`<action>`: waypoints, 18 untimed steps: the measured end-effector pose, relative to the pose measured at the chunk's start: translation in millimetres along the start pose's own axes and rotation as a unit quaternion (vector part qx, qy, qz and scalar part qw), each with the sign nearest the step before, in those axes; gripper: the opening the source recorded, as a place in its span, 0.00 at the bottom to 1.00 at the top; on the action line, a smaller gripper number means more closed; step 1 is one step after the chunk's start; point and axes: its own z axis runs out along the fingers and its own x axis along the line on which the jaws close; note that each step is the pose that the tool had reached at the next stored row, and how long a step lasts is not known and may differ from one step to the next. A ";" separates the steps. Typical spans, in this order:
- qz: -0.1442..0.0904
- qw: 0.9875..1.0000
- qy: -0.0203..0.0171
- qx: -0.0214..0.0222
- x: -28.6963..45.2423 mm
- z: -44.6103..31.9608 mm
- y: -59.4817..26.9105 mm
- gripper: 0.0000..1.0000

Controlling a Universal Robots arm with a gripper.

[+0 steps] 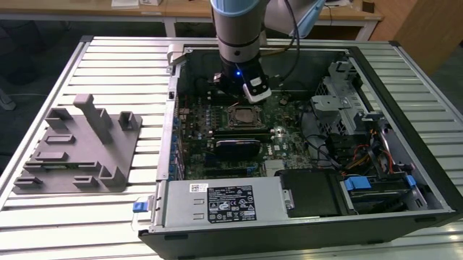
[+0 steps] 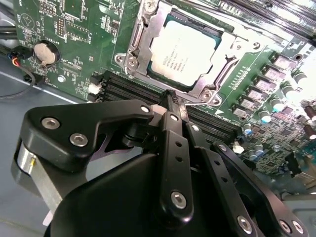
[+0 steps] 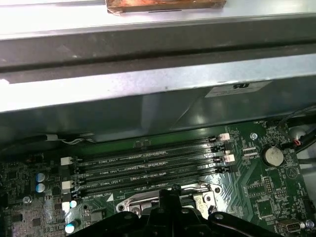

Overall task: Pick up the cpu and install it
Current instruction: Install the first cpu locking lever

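The cpu (image 2: 183, 51), a flat square chip with a shiny silver top, lies inside the socket frame (image 2: 140, 37) on the green motherboard (image 2: 74, 29). In the exterior view the cpu (image 1: 243, 115) sits mid-board in the open computer case. My gripper (image 2: 170, 97) hovers just beside the socket over the memory slots, with its black fingers pressed together and nothing between them. The exterior view has the gripper (image 1: 236, 93) just behind the socket, hanging down from the arm. In the first wrist view the gripper (image 3: 173, 190) points at the socket's edge.
The open case (image 1: 173, 81) lies on a slatted metal table (image 1: 108, 65). A grey moulded tray (image 1: 76, 151) with upright posts stands at the exterior view's left. Memory slots (image 3: 148, 168), a coin battery (image 3: 270, 155), a power supply (image 1: 224, 200) and drive bays with cables (image 1: 354, 119) surround the socket.
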 end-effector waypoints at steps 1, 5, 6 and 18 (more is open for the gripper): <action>0.000 1.000 0.000 0.000 0.1 0.4 0.4 0.11; 0.000 1.000 0.001 -0.004 0.8 2.5 1.8 0.11; 0.001 1.000 0.001 -0.009 0.9 3.1 1.7 0.11; 0.032 0.999 -0.007 -0.012 1.5 10.1 0.1 0.11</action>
